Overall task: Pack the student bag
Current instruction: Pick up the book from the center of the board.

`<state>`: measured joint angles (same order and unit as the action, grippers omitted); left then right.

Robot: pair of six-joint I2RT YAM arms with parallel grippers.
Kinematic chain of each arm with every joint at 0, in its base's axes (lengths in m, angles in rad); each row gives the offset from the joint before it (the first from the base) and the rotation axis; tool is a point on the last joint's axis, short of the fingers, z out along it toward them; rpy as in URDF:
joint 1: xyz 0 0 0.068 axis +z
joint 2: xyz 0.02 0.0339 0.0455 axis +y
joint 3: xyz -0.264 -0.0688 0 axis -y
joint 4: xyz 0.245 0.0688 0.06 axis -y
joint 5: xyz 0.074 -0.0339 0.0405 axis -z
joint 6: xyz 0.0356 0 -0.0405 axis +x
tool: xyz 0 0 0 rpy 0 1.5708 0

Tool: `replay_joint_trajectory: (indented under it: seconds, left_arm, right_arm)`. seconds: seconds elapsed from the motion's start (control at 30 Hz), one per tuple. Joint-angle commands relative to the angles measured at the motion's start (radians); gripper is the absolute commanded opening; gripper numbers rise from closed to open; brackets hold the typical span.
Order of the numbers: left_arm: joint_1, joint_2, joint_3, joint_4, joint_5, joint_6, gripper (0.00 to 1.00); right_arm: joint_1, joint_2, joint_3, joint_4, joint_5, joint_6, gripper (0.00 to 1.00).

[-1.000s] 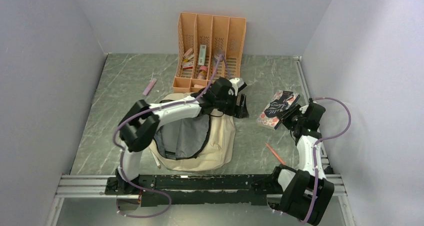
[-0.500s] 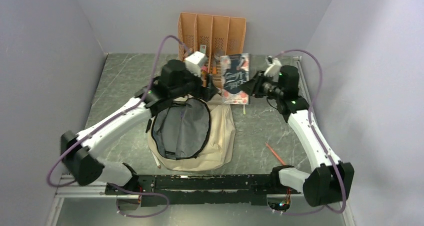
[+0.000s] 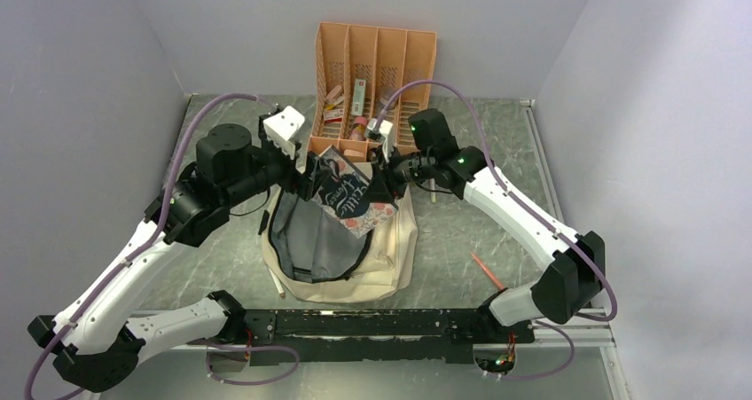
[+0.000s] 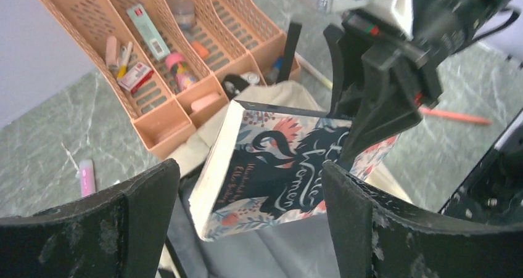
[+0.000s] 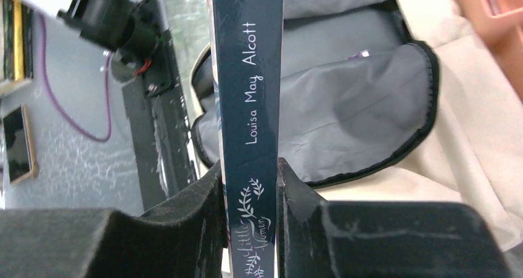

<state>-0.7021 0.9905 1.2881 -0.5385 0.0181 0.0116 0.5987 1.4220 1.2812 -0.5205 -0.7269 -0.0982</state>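
Note:
The student bag (image 3: pixel 395 245) lies in the middle of the table, cream fabric with its mouth unzipped and grey lining (image 5: pixel 351 105) showing. My right gripper (image 3: pixel 383 175) is shut on a dark floral book (image 3: pixel 352 194), gripping it across the spine (image 5: pixel 250 105). The book hangs tilted over the bag's open mouth. My left gripper (image 3: pixel 303 175) is open at the bag's far left rim, empty. In the left wrist view the book (image 4: pixel 277 167) hangs just beyond my left gripper (image 4: pixel 247 228). The bag's straps are hidden.
An orange slotted organiser (image 3: pixel 377 63) with several small items stands against the back wall, just behind the bag. An orange pencil (image 3: pixel 488 271) lies right of the bag. A pink stick (image 4: pixel 86 176) lies left of the organiser. A metal rail (image 3: pixel 355 320) runs along the near edge.
My right arm lifted the book from the table's right side and carried it left, over the bag's mouth. My left arm swung back to the left and its jaws widened.

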Motion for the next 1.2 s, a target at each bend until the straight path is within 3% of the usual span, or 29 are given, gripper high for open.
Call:
replay_joint_trajectory:
  seconds: [0.0,0.33,0.53,0.6,0.77,0.9,1.0,1.1,1.17]
  left_arm:
    - [0.006,-0.014,0.027,-0.145,0.077,0.085,0.88]
    - [0.006,-0.013,0.079,-0.187,0.338,0.115,0.90]
    - [0.006,0.049,0.093,-0.194,0.533,0.113,0.86]
    - [0.006,0.072,0.093,-0.200,0.591,0.108,0.79]
    - [0.006,0.101,0.097,-0.217,0.661,0.101,0.45]
    - [0.006,0.099,0.091,-0.223,0.674,0.090,0.09]
    - [0.006,0.093,0.077,-0.222,0.684,0.090,0.05]
    - [0.006,0.086,0.071,-0.216,0.634,0.078,0.05]
    - [0.007,0.081,0.071,-0.214,0.523,0.062,0.05]
  right_arm:
    - [0.011,-0.045,0.064,-0.083,-0.120,-0.162,0.00]
    - [0.011,-0.168,0.072,-0.182,-0.359,-0.248,0.00]
    - [0.015,-0.163,0.121,-0.262,-0.413,-0.318,0.00]
    - [0.014,-0.160,0.132,-0.262,-0.408,-0.325,0.00]
    - [0.014,-0.142,0.176,-0.294,-0.360,-0.359,0.00]
    - [0.014,-0.145,0.180,-0.291,-0.305,-0.357,0.00]
    - [0.014,-0.158,0.169,-0.271,-0.265,-0.345,0.01]
    - [0.015,-0.192,0.119,-0.194,-0.210,-0.282,0.35]
    - [0.013,-0.231,0.063,-0.114,-0.143,-0.223,0.49]
